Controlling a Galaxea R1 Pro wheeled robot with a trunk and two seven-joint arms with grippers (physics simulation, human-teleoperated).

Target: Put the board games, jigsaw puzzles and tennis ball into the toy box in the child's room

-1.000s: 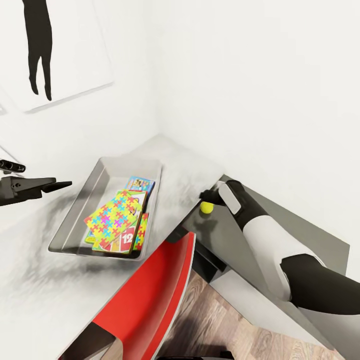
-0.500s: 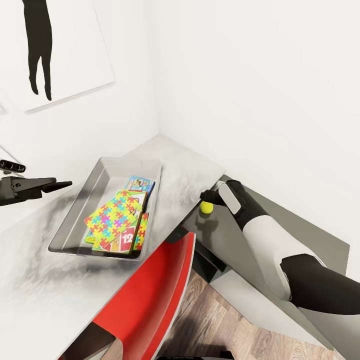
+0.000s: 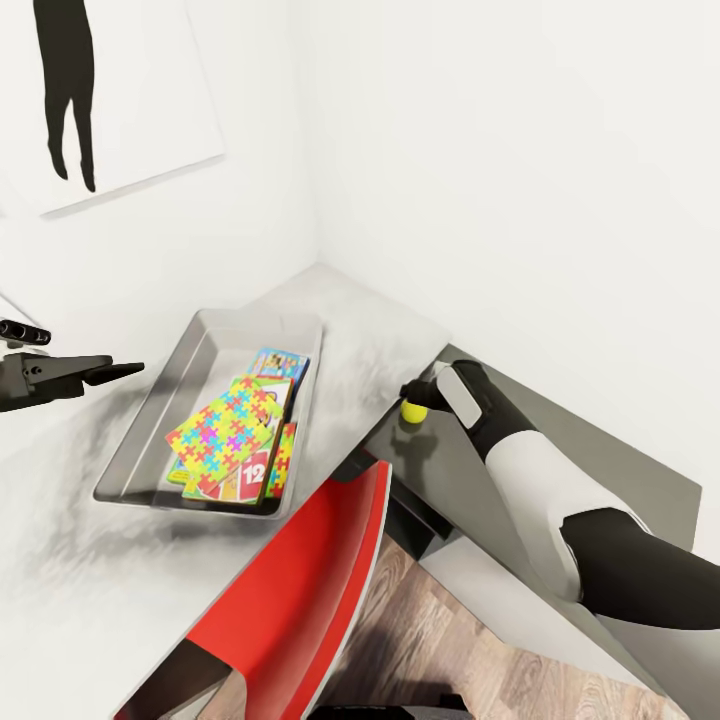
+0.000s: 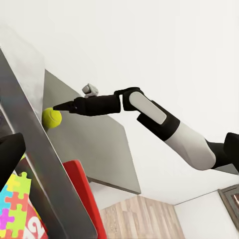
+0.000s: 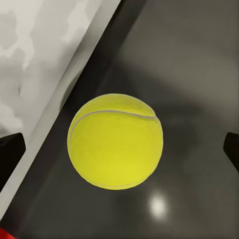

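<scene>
Red chair [image 3: 300, 590] beside table [image 3: 350, 350], apparently.

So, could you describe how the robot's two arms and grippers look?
The right arm has rounded white shell segments between black joints, with a pale grey plate near the wrist. The right gripper is black with slim tapering fingers. The left gripper is also black, flat and pointed.

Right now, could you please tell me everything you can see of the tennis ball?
The tennis ball is small, round and yellow-green, with a pale curved seam and a fuzzy-looking surface. It sits on the table's dark grey lower section, near the edge of the pale top. The right claw is open around it, fingertips on either side, with visible gaps.
</scene>
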